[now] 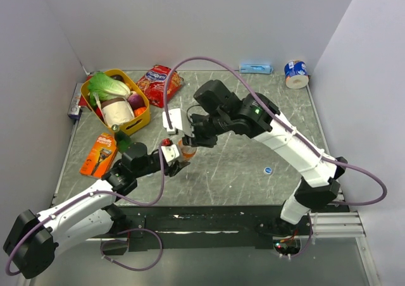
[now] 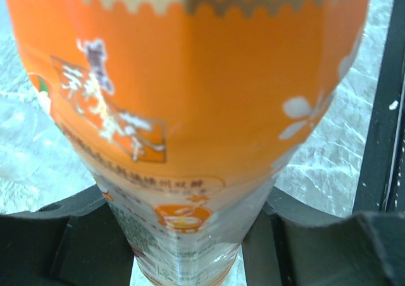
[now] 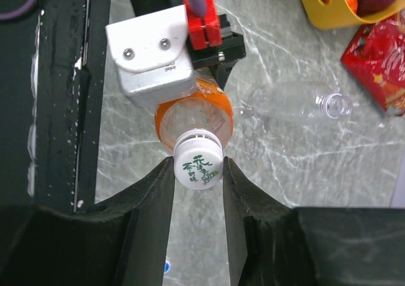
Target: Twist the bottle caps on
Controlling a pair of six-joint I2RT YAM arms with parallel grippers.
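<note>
Whitish cap (image 3: 199, 164) sits on the orange bottle (image 2: 190, 96) neck, near the bench (image 3: 285, 172) middle. Right tool (image 3: 197, 175) pinches the cap, left tool (image 2: 190, 248) clamps the bottle body. Step: screwing on. Next likely needs a right wrist twist with the left steady.

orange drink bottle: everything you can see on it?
Small see-through plastic orange drink bottle, orange printed label around the body. Roughly upright, body clamped in the left tool. A whitish cap with green print sits on its neck, pinched by the right tool. Its base is held clear of the table.
</note>
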